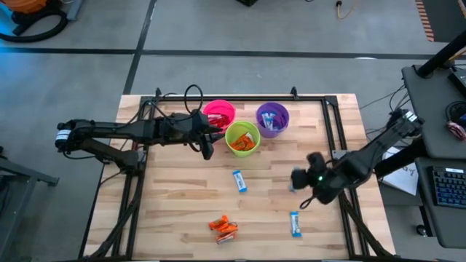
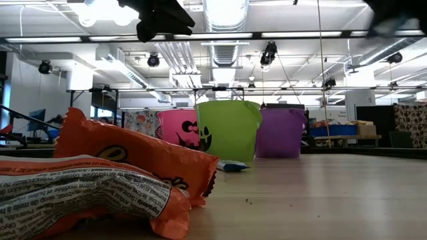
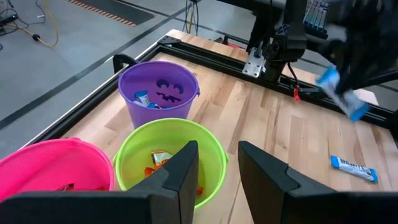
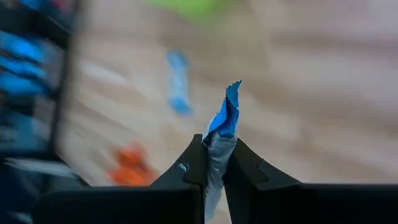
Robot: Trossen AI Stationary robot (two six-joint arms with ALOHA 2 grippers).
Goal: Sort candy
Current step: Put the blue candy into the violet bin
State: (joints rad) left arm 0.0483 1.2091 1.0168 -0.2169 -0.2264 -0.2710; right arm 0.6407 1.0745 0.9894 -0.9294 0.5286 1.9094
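Three cups stand together at the far middle of the table: pink, green and purple, each with candy inside. My left gripper hangs open just beside the green cup, with nothing between its fingers. My right gripper is up over the table's right half, shut on a blue-and-white candy. On the table lie two more blue candies and orange candies near the front edge. My right gripper pinches the blue-and-white candy between its two fingers. The wrapper's crimped end sticks out past the fingertips, and the rest runs back between the fingers. The candy is lifted clear of the table.
A black frame rail runs along the table's right side and far edge. The orange candies lie close before the low camera, with one blue candy in front of the green cup. Bare wood lies between the cups and the loose candies.
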